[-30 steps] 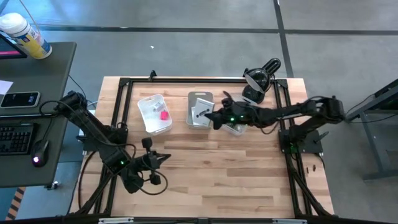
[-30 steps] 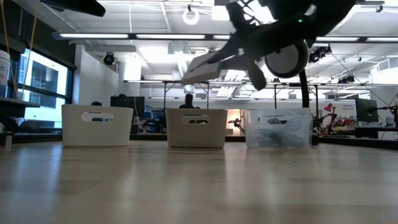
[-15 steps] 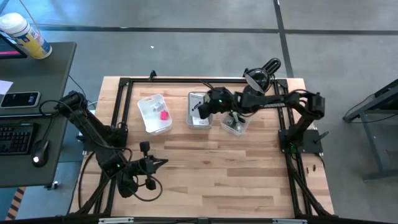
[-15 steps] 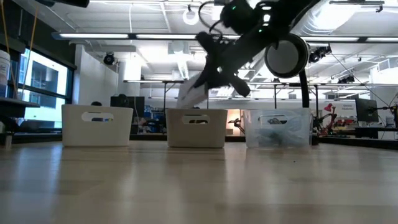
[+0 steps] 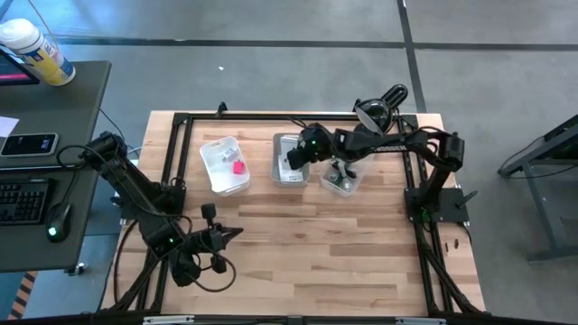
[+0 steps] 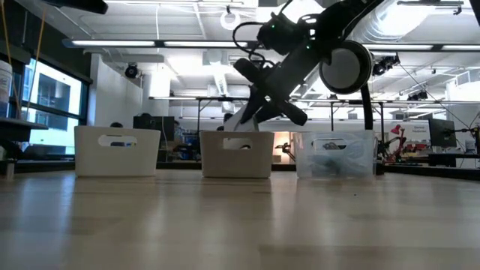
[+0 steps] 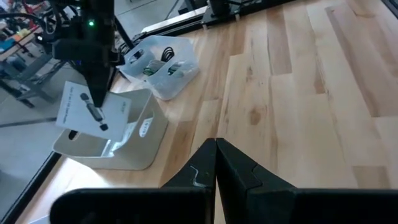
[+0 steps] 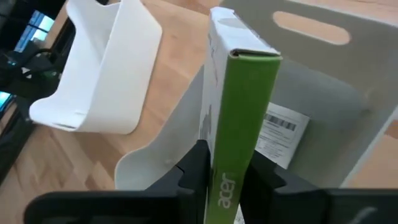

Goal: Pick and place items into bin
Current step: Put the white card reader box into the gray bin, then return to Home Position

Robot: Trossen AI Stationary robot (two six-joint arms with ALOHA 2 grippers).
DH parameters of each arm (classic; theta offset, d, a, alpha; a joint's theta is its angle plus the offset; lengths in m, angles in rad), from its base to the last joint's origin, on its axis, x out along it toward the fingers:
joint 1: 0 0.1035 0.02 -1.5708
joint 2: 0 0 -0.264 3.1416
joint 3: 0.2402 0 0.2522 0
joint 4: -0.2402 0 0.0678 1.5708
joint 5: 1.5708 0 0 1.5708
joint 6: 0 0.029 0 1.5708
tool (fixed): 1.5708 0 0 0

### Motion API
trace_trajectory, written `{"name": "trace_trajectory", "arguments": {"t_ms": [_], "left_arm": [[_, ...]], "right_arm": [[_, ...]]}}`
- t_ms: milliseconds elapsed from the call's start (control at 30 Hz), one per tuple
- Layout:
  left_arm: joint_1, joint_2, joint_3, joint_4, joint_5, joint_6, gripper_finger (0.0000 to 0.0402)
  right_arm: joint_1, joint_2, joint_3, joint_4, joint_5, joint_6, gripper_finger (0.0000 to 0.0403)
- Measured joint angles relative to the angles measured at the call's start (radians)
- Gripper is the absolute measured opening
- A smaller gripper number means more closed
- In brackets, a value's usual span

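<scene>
The right gripper (image 5: 294, 159) is hanging over the middle bin (image 5: 290, 160), its fingers (image 8: 193, 163) clamped narrow on a flat white box (image 8: 239, 118) with a green spine; the spine is carrying the word "acer" in pale letters, and the box's white face is showing a small dark printed picture in the left wrist view (image 7: 93, 111); from table height the box (image 6: 241, 120) is tilting down with its lower end at the bin's rim (image 6: 236, 135); inside that bin a white label with a barcode (image 8: 283, 134) is lying against the wall, its print too small to read.

The white bin on the left (image 5: 224, 165) is holding a pink block (image 5: 238, 166); the clear bin on the right (image 5: 342, 180) is holding dark odds and ends that I cannot tell apart.

The left gripper (image 5: 237, 231) is waiting well above the bare wood near the table's front left, its fingers (image 7: 239, 165) pressed together on nothing.
</scene>
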Motion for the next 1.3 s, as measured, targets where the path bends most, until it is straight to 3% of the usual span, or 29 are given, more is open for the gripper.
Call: {"name": "trace_trajectory", "arguments": {"t_ms": [667,967,1133,1300], "left_arm": [[0.0,0.0,0.0,-0.083,-0.032,-0.101,0.0],[0.0,0.0,0.0,-0.1,-0.063,-0.097,0.0],[0.001,0.0,0.014,-0.113,-0.102,0.037,0.0001],[0.001,0.0,0.042,-0.127,-0.182,0.304,0.0001]], "right_arm": [[-0.001,0.0,0.0,0.023,0.028,-0.041,0.0155],[0.004,-0.049,0.0,0.094,0.02,-0.125,0.0167],[0.03,-0.124,0.0,0.098,0.024,-0.235,0.0168],[0.074,-0.213,0.0,0.097,0.061,-0.361,0.0168]]}}
